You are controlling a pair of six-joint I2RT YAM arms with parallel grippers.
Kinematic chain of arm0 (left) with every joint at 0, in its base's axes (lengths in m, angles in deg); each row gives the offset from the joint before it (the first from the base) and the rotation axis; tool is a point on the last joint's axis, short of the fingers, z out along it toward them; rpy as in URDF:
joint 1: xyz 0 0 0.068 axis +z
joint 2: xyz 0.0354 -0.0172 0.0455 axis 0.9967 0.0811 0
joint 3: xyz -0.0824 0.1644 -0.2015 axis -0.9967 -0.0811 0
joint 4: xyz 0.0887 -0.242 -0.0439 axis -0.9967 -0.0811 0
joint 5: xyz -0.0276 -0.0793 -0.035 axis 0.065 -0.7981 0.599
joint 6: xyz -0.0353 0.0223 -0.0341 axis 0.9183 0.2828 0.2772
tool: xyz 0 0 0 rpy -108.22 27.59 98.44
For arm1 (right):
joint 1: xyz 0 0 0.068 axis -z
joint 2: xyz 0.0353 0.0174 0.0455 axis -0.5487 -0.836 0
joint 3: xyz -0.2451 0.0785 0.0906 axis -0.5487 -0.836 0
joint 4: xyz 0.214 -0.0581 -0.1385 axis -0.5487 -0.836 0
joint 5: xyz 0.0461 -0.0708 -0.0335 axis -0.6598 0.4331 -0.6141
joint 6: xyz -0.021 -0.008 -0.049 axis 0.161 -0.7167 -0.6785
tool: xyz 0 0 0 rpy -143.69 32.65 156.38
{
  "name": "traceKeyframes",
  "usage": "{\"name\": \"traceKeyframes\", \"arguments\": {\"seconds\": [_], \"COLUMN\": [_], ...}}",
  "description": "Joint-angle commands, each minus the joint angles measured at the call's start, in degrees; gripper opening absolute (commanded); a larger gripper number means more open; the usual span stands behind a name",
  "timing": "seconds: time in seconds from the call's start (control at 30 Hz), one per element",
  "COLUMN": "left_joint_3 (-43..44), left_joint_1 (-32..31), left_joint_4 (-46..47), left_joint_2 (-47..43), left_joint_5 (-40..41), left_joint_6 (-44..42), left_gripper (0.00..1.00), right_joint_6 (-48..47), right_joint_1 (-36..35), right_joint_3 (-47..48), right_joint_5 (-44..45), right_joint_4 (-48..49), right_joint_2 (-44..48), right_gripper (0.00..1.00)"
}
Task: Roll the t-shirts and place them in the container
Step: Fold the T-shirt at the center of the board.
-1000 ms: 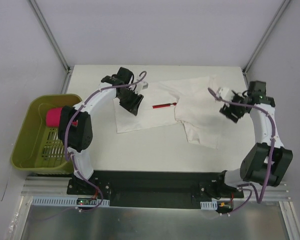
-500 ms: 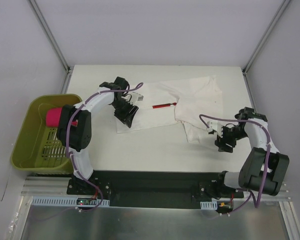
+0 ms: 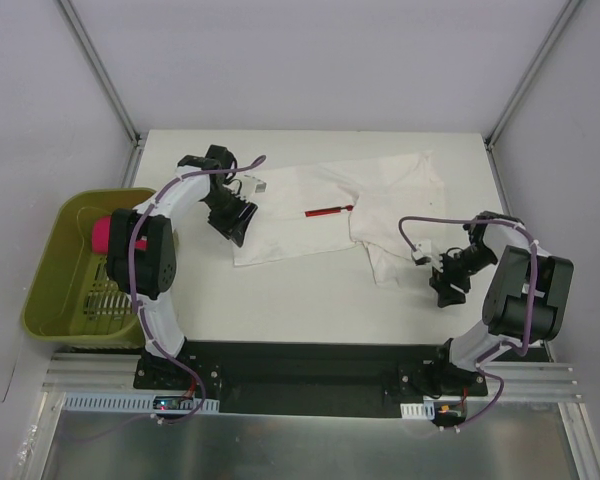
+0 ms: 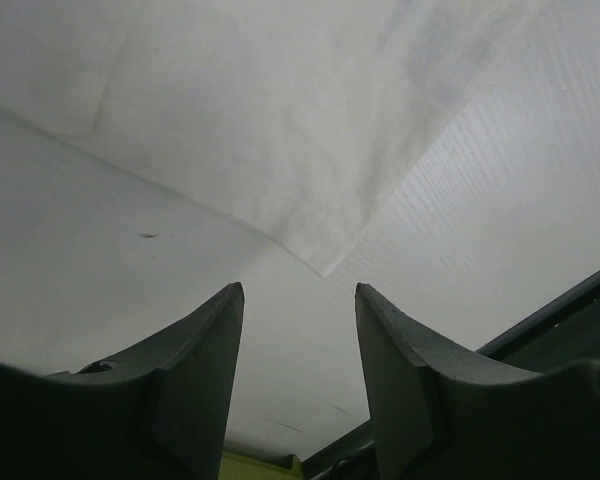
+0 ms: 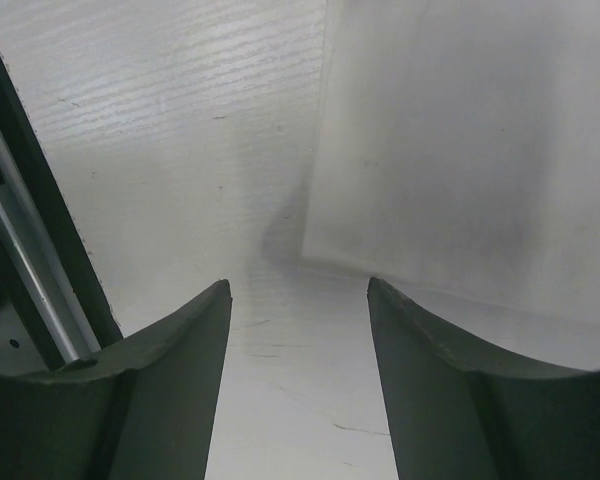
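Top external view: the white t-shirt (image 3: 380, 200) lies spread and partly folded across the far middle of the table (image 3: 300, 300), a thin red pen or marker lying on top of it. The pink bundle (image 3: 104, 236) sits in the green basket (image 3: 42, 300) off the table's left side. My left end effector (image 3: 234, 222) hangs at the shirt's left edge and my right end effector (image 3: 447, 285) just off its near right corner, both partly open and empty. The cloth lies uneven, so I judge a roll started like this could run crooked. My left elbow is near the basket and could knock it, and a purple cable (image 3: 410, 220) loops over the shirt's right side and might drag it

Left wrist view: my fingers (image 4: 205, 370) stand apart with nothing between them, and a shirt corner (image 4: 325, 262) points at the gap. Closing short of it would catch nothing, or only one layer. A sliver of basket shows below and a dark rail (image 4: 560, 320) to the right

Right wrist view: only bare table lies between my fingers (image 5: 435, 380), with the shirt's hem (image 5: 460, 150) ahead and to the right. Sliding in flat could bunch the hem instead of lifting it. The frame rail (image 5: 30, 220) runs close on the left
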Motion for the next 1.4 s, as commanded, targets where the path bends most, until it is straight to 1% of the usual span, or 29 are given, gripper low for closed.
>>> {"name": "traceKeyframes", "arguments": {"seconds": [0.0, 0.1, 0.27, 0.4, 0.47, 0.53, 0.7, 0.83, 0.97, 1.07, 1.27, 1.33, 1.37], "left_joint_3": [0.51, 0.59, 0.86, 1.73, 2.52, 2.96, 3.58, 2.88, 1.91, 1.74, 1.65, 1.47, 1.47], "left_joint_1": [-0.08, -0.08, 0.01, -0.08, -0.08, -0.08, -0.08, -0.08, -0.08, -0.08, -0.08, -0.08, -0.08], "left_joint_4": [-2.20, -2.28, -2.28, -2.28, -2.28, -2.28, -2.20, -2.28, -2.20, -2.11, -2.20, -2.11, -2.11], "left_joint_2": [-0.50, -0.41, 0.03, 0.64, 1.26, 1.70, 2.40, 2.32, 2.23, 2.14, 2.23, 2.32, 2.32], "left_joint_5": [1.84, 2.71, 2.98, 2.89, 2.80, 2.45, 2.27, 2.54, 2.54, 2.89, 2.89, 2.98, 2.98], "left_joint_6": [-1.81, -1.81, -1.81, -1.72, -1.64, -1.46, -1.20, -1.29, -1.37, -1.46, -1.37, -1.46, -1.37], "left_gripper": [0.49, 0.49, 0.49, 0.49, 0.49, 0.49, 0.49, 0.49, 0.49, 0.49, 0.49, 0.49, 0.50], "right_joint_6": [-56.15, -58.34, -58.53, -58.70, -58.96, -59.49, -59.49, -59.58, -59.58, -59.58, -59.49, -59.23, -59.14], "right_joint_1": [0.35, 0.35, 0.17, 0.18, 0.17, -0.35, -1.84, -2.46, -2.55, -2.64, -3.52, -3.69, -3.78], "right_joint_3": [1.84, 0.96, -0.10, 1.48, 2.18, 2.28, 1.31, 1.13, -0.10, -0.18, -4.05, -5.62, -6.16], "right_joint_5": [-0.81, -2.22, -4.51, -5.39, -6.26, -6.88, -3.37, -0.47, 4.53, 3.76, -0.02, -0.12, 0.23], "right_joint_4": [-1.17, -0.03, 2.17, 0.42, -1.34, -1.61, 0.67, 0.94, 1.91, 4.18, 11.48, 12.10, 12.10], "right_joint_2": [-1.72, -1.29, 0.47, 1.53, 2.05, 2.67, 0.48, -1.63, -3.21, -4.62, -4.01, -3.57, -2.70], "right_gripper": [0.60, 0.59, 0.58, 0.55, 0.55, 0.57, 0.60, 0.60, 0.59, 0.58, 0.53, 0.46, 0.38]}}
